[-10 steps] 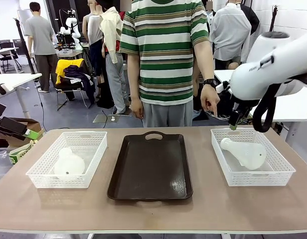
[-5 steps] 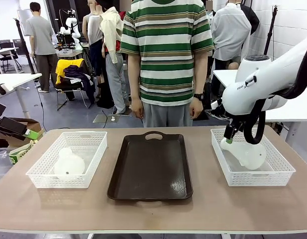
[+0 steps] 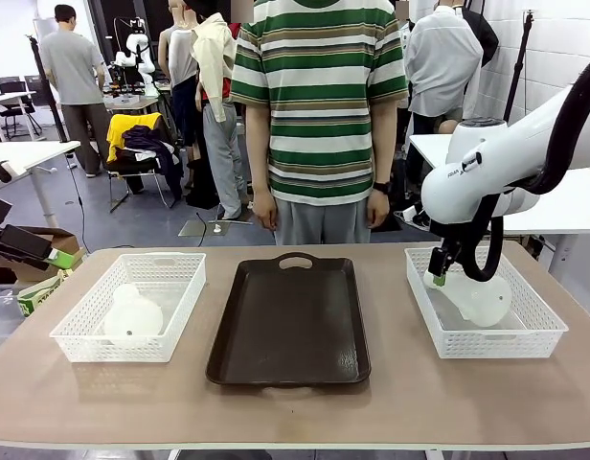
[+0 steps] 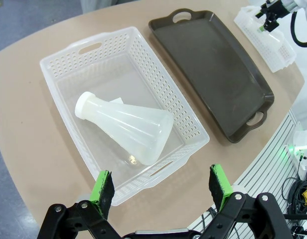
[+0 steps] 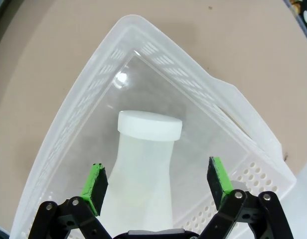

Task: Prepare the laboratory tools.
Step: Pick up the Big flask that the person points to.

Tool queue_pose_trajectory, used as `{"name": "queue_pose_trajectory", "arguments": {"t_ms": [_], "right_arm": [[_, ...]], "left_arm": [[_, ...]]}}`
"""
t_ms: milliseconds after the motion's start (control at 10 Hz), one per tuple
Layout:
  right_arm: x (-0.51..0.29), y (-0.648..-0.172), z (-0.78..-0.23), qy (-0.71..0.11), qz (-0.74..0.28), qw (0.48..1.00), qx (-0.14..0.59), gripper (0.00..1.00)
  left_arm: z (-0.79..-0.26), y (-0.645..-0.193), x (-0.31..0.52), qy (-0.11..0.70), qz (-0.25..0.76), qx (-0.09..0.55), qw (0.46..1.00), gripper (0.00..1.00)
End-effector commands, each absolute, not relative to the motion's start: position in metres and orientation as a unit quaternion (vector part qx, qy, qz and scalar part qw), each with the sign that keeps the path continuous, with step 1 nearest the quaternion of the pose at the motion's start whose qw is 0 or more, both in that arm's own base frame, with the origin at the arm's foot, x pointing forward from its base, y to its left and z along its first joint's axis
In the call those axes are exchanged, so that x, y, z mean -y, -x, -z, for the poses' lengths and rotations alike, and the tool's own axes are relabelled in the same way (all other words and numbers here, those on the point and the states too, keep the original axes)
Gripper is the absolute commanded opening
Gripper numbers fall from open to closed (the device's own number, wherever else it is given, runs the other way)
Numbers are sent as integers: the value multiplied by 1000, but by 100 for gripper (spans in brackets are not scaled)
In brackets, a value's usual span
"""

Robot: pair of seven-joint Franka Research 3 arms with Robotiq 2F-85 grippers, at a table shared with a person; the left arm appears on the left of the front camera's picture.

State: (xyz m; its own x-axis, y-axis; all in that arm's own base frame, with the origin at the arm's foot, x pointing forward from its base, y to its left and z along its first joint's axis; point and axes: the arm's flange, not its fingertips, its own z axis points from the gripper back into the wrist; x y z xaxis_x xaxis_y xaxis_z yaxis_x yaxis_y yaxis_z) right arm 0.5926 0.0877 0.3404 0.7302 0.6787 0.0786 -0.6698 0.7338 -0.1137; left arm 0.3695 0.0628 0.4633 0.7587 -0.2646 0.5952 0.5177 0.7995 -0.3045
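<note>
Slippage is the risk: the right gripper [image 5: 156,179], jaws wide and empty flanking the flask [image 5: 150,125] lying in the basket [image 5: 96,92] right of the tray [image 3: 290,316], could squeeze its tapered neck loose.

The right flask [image 5: 143,164] loses its base at the bottom edge, behind the right end effector [image 5: 157,180]
</note>
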Motion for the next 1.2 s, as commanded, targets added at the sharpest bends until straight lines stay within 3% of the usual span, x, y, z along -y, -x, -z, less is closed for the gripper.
{"name": "queue_pose_trajectory", "arguments": {"t_ms": [0, 900, 1000, 1100], "right_arm": [[-95, -602, -342, 19, -354, 934, 45, 100], [-102, -606, -328, -2, -353, 936, 19, 100], [-103, -605, -327, -1, -355, 935, 23, 93], [-104, -605, -326, 0, -350, 936, 23, 75]], "left_arm": [[-460, -369, -65, 241, 224, 281, 901, 100], [-460, -369, -65, 241, 224, 281, 901, 100], [-460, -369, -65, 241, 224, 281, 901, 100], [-460, -369, -65, 241, 224, 281, 901, 100]]}}
